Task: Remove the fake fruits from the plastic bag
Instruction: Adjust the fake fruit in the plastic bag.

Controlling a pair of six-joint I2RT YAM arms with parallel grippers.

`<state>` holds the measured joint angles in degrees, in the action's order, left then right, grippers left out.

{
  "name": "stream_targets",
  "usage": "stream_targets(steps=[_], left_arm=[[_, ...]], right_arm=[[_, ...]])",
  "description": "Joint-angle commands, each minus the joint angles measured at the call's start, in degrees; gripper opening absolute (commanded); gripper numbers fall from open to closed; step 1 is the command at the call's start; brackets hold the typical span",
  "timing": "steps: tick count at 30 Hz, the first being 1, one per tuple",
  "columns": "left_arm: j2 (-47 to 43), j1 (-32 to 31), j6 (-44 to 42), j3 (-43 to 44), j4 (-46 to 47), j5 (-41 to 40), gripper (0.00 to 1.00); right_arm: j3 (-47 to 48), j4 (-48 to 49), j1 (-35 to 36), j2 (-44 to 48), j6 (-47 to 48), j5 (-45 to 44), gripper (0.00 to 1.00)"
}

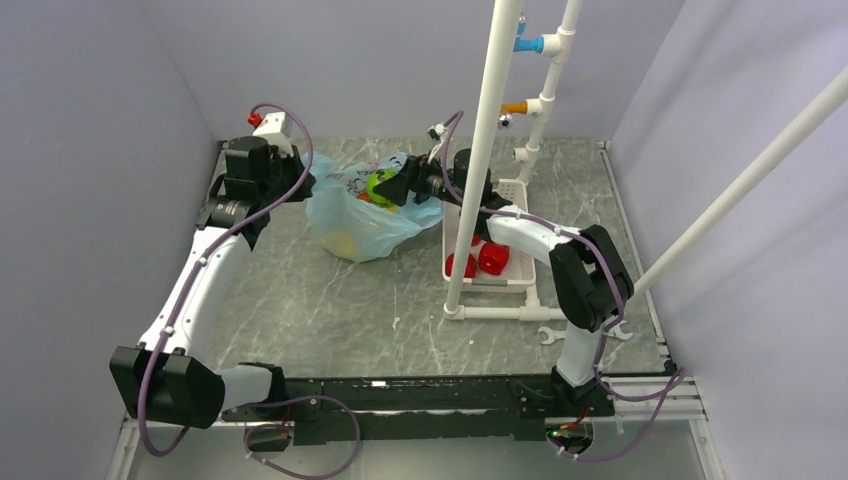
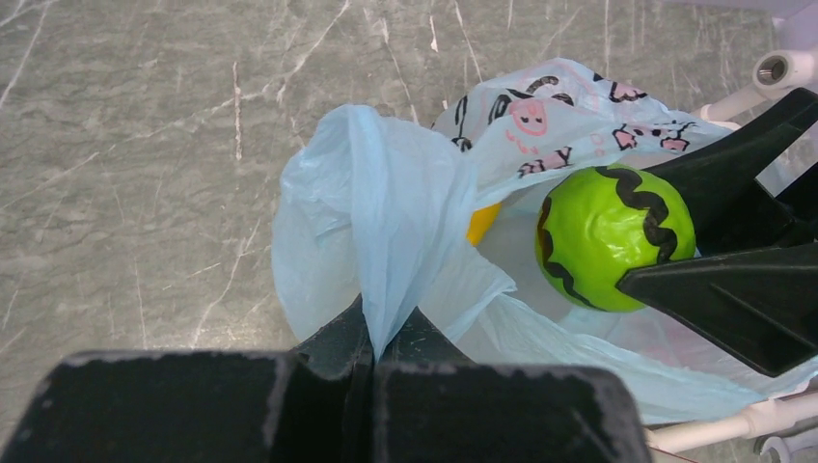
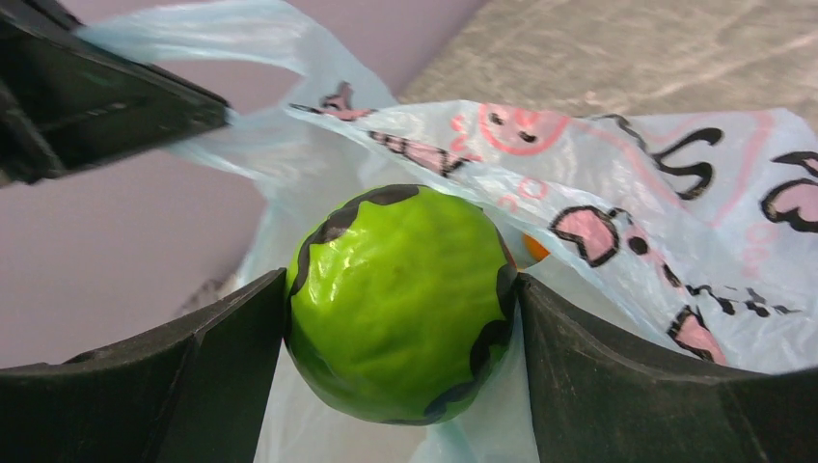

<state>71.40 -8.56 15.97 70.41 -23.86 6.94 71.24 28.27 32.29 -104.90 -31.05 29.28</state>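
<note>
Over the table, top external view: the left pincer (image 1: pixel 300 188) is pinching the rim of the plastic bag (image 1: pixel 350 228). The right pincer (image 1: pixel 397 188) is reaching into the bag's mouth from the opposite side, carrying the green piece (image 1: pixel 378 187) between its fingers.
Other fruit, same view: a yellow piece (image 1: pixel 345 243) is showing through the film below both pincers. The red pieces (image 1: pixel 492 258) are lying in the white basket (image 1: pixel 524 272), back beside the right pincer's forearm.
Left wrist view, grip: the left pincer (image 2: pixel 371 338) is clamping fully down on a gathered fold of bag film, with only film between the jaws.
Left wrist view, ahead of that pincer: the green piece (image 2: pixel 603 236) is sitting at the bag's mouth, with the right pincer's fingers (image 2: pixel 743 183) bracketing it.
Right wrist view, grip: the right pincer (image 3: pixel 402 318) is standing mostly open, both fingers pressing on the green piece (image 3: pixel 386 270).
Right wrist view, past the fingertips: printed film is crowding one finger. Whether any is getting trapped against the fruit, I cannot tell.
Risk, slip: the piece is round and glossy, so it is likely to squirt out and drop back in.
Risk, snag: trapped film would be dragging the bag along on the lift.
Risk, anchor: the thin fold may be sliding out of the left pincer under that pull.
</note>
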Motion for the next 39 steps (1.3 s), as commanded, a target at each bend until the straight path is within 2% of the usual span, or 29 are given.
stream_targets(steps=[1, 6, 12, 15, 20, 24, 25, 28, 31, 33, 35, 37, 39], left_arm=[[-3.07, 0.21, 0.83, 0.86, 2.16, 1.64, 0.0], [-4.01, 0.21, 0.56, 0.63, 2.07, 0.21, 0.0], [-7.06, 0.21, 0.63, -1.45, 4.46, -0.84, 0.0], [-8.19, 0.2, -0.13, -1.41, 4.04, -3.66, 0.0], [-9.82, 0.18, -0.87, -2.07, 4.71, -4.57, 0.0], [-5.83, 0.14, 0.03, 0.06, 2.83, 0.12, 0.0], [-4.98, 0.15, 0.25, 0.55, 2.53, 1.06, 0.0], [-4.43, 0.18, 0.92, 0.17, 3.26, 2.9, 0.0], [-4.85, 0.14, 1.08, -0.4, 3.93, 3.16, 0.0], [-4.8, 0.08, 1.15, -0.53, 4.14, 3.56, 0.0], [-4.16, -0.09, 1.17, -0.14, 3.8, 4.1, 0.0], [-4.05, -0.59, 0.96, 0.14, 3.51, 4.54, 0.0], [-4.39, -0.9, 0.83, -0.21, 3.95, 4.19, 0.0]], right_arm=[[2.84, 11.0, 0.77, -0.23, -9.36, 5.05, 0.12], [3.24, 14.96, 0.31, -0.05, -15.08, 4.8, 0.12], [1.39, 23.45, -1.58, -2.21, -26.69, 5.1, 0.12], [0.95, 22.48, -2.07, -2.46, -26.91, 5.59, 0.13], [2.08, 9.03, -1.78, -2.23, -16.17, 6.19, 0.13], [2.94, -4.43, -0.33, -1.4, 1.03, 6.25, 0.15], [3.34, -9.29, 0.39, -0.98, 5.62, 4.01, 0.16], [4.02, -21.7, 2.52, 0.18, 18.34, -12.43, 0.17], [5.89, -29.9, 2.9, -1.92, 23.87, -20.91, 0.22], [6.42, -33.06, 3.2, -3.54, 25.49, -22.95, 0.25], [6.52, -34.85, 4.06, -4.61, 26.42, -24.03, 0.31], [6.63, -36.23, 5.88, -5.61, 27.41, -25.87, 0.47], [6.94, -37.4, 7.83, -6.31, 28.11, -27.93, 0.57]])
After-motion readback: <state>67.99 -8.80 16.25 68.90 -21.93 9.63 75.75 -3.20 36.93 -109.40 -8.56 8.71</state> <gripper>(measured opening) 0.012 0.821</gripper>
